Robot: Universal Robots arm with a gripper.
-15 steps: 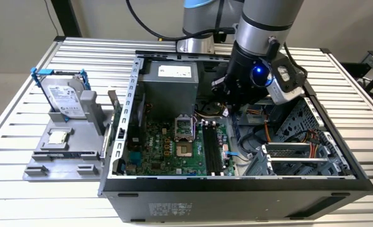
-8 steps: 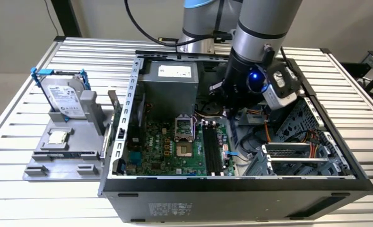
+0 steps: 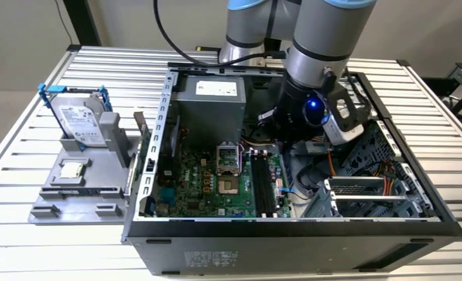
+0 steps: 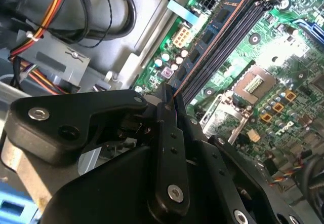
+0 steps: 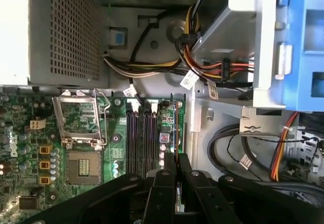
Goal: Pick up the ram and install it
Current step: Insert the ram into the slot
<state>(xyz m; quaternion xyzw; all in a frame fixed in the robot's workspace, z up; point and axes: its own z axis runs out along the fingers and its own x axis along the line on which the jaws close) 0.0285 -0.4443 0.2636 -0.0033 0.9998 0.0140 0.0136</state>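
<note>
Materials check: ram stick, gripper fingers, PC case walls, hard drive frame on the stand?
ram: looks like fibreglass board, matte, dark chips in a row, seen edge-on.
Gripper fingers: black, matte, screw heads visible; metal or hard plastic, unclear.
PC case: bare sheet metal, dull grey with punched holes.
Hard drive frame: blue plastic, smooth moulded look.

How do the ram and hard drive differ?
The ram is a thin stick; the hard drive is a broad silver block in a blue frame. The ram sits in the pincer over the slots inside the case; the hard drive stands untouched outside. Both stand on edge.
</note>
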